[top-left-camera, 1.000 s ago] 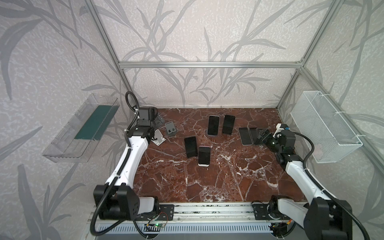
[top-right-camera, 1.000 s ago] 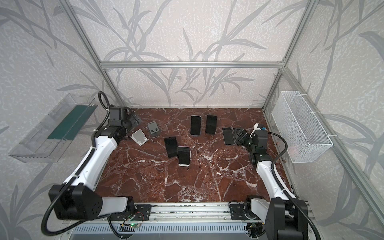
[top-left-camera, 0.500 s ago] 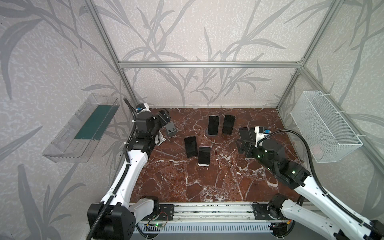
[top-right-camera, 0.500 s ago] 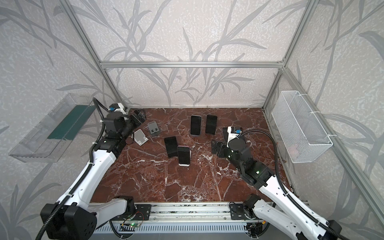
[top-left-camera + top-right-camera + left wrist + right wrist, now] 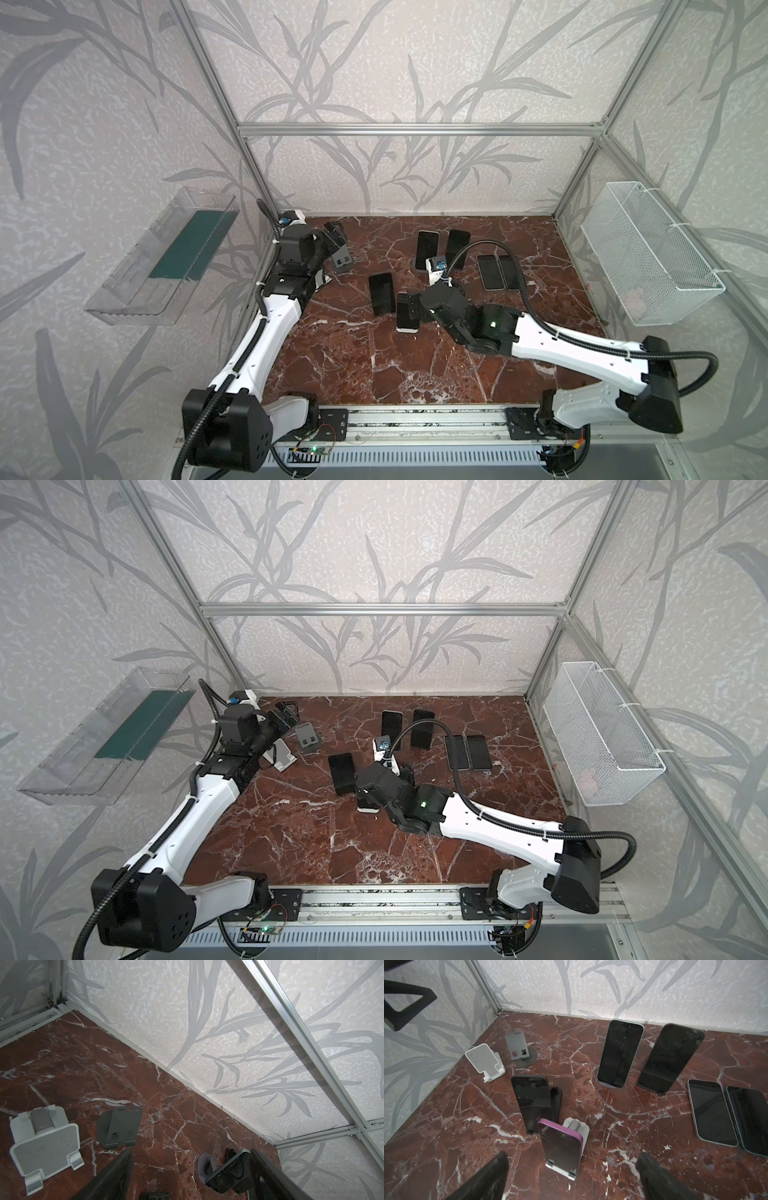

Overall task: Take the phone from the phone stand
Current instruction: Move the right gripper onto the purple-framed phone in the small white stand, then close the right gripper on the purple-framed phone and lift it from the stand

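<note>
R gripper (image 5: pixel 573 1156) jaws wide, empty; purple phone (image 5: pixel 560 1147) on stand (image 5: pixel 577 1126) just ahead, ungrabbed. L gripper (image 5: pixel 190 1151) open too, empty.

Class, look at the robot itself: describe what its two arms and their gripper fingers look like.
The left arm and right arm have smooth white shells with bulky black joints. A ribbed black cable runs along each. A small green light glows on the right arm. The fingers are matte black wedges.
</note>
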You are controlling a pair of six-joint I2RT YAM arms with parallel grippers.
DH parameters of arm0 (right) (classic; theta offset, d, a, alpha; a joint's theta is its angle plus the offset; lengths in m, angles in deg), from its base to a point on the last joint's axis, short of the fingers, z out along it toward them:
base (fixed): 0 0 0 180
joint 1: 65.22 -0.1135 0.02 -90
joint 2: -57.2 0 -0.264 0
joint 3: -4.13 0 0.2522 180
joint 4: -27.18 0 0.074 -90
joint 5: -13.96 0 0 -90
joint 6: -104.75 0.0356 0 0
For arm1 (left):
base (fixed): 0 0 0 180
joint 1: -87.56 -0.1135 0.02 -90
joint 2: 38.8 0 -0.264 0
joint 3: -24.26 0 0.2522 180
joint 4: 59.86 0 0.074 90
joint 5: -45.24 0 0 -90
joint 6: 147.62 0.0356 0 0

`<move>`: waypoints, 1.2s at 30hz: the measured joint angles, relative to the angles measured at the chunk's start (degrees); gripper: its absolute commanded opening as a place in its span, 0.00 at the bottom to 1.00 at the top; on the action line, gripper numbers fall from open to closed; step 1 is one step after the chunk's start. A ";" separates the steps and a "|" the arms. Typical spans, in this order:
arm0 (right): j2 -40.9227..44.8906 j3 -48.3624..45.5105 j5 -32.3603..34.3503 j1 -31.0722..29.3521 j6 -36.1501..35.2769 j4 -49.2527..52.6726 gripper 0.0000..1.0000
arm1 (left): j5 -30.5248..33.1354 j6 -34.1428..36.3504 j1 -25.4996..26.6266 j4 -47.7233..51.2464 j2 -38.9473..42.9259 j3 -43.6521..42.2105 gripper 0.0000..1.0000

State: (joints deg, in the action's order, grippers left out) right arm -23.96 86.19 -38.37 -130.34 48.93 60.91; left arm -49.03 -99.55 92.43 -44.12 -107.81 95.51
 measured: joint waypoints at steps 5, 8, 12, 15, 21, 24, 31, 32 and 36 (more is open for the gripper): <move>-7.10 4.74 6.49 -3.02 -0.17 -0.17 0.99 | -0.07 -1.66 -0.02 -0.31 -0.17 -0.68 0.87; -11.04 7.61 10.10 -3.96 1.53 0.31 0.99 | 0.00 -2.03 -0.04 -0.31 -0.31 -0.70 0.87; -15.47 10.45 14.60 -4.70 5.68 1.81 0.99 | 0.02 -2.82 -0.09 -0.42 -0.61 -0.72 0.87; -18.80 12.39 17.70 -4.79 9.38 3.82 0.99 | -0.22 -3.34 -0.13 -0.59 -1.40 -0.74 0.87; -23.56 13.97 21.05 -4.81 12.68 5.68 0.99 | -0.59 -4.35 -0.92 -0.72 -2.49 -1.09 0.87; -24.70 14.38 21.99 -4.79 14.49 6.54 0.99 | -1.25 -5.11 -1.42 -0.87 -2.67 -1.11 0.87; -25.07 14.38 21.77 -4.50 17.64 6.86 0.99 | -2.14 -6.29 -1.66 -1.68 -3.85 -1.31 0.87; -25.20 14.38 21.73 -4.42 18.03 6.84 0.99 | -2.19 -6.34 -1.66 -1.68 -3.89 -1.44 0.87; -25.64 14.05 21.18 -3.85 19.78 6.62 0.99 | -2.62 -6.78 -1.64 -1.68 -4.04 -1.62 0.86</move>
State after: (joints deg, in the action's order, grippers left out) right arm -49.60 100.24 -17.19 -134.19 68.71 67.53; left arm -51.65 -106.33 90.79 -45.80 -111.85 93.90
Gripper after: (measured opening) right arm 0.991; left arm 0.865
